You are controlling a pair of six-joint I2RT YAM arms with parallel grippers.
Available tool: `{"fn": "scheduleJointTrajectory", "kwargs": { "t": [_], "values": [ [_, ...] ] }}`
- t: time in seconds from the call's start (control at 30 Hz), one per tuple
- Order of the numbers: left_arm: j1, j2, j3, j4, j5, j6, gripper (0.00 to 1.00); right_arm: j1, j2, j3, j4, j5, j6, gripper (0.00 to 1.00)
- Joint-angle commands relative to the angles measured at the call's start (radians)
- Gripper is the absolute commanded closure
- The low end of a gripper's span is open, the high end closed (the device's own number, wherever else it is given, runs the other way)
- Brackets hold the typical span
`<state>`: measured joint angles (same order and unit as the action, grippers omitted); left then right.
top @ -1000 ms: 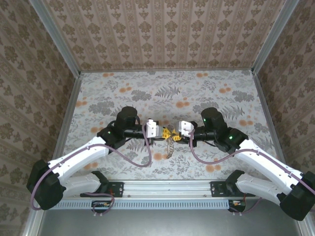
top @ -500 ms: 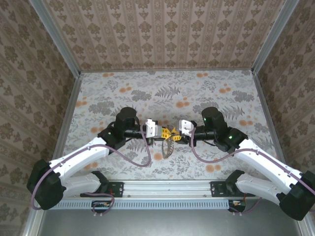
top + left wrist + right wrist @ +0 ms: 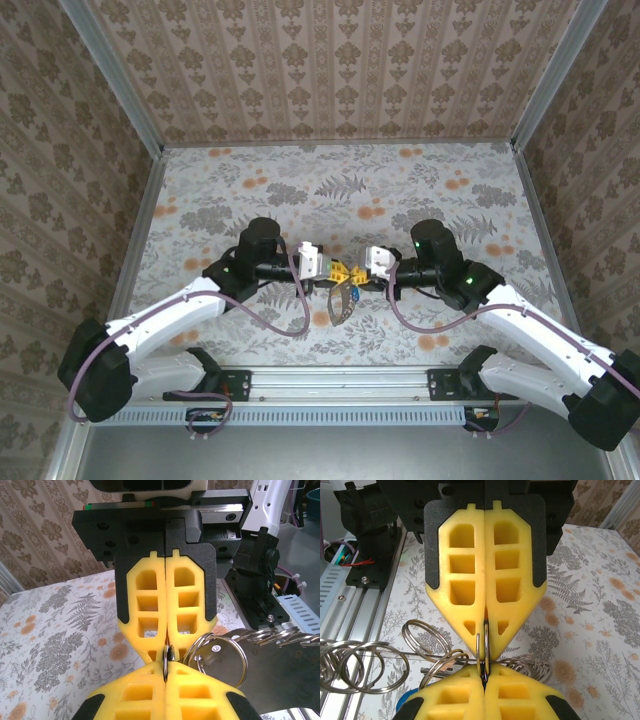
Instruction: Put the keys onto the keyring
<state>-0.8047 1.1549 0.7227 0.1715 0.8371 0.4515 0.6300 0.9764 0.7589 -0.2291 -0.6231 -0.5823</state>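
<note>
Clamped tip-to-tip on the keyring (image 3: 343, 303): left hand (image 3: 336, 270), right hand (image 3: 356, 272); loop hung lower than before, blue key (image 3: 356, 295) newly exposed.

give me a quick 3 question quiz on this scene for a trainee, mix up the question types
1. True or false: the left gripper and the right gripper meet tip to tip.
2. What do both grippers pinch? A: a ring of the keyring; B: a pencil; C: nothing.
3. In one word, are the right gripper's jaws open or shut?
Key: 1 true; 2 A; 3 shut.
</note>
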Motion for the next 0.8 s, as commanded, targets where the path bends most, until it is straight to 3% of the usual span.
{"fn": "scheduleJointTrajectory", "kwargs": {
  "t": [0.0, 0.13, 0.3, 0.77],
  "values": [
    [-0.006, 0.010, 0.036, -0.041, -0.016, -0.007, 0.91, 0.010, -0.013, 0.031, 0.002, -0.022, -0.040, 1.00],
    [-0.008, 0.020, 0.064, -0.120, -0.017, 0.022, 0.80, 0.010, -0.004, 0.036, -0.027, 0.024, -0.039, 1.00],
    [-0.016, 0.073, 0.120, -0.227, -0.032, 0.046, 0.80, 0.010, 0.013, 0.046, -0.092, 0.087, -0.055, 1.00],
    [-0.042, 0.095, 0.141, -0.255, -0.088, 0.045, 0.77, 0.010, 0.061, 0.048, -0.155, 0.177, -0.035, 1.00]
  ]
}}
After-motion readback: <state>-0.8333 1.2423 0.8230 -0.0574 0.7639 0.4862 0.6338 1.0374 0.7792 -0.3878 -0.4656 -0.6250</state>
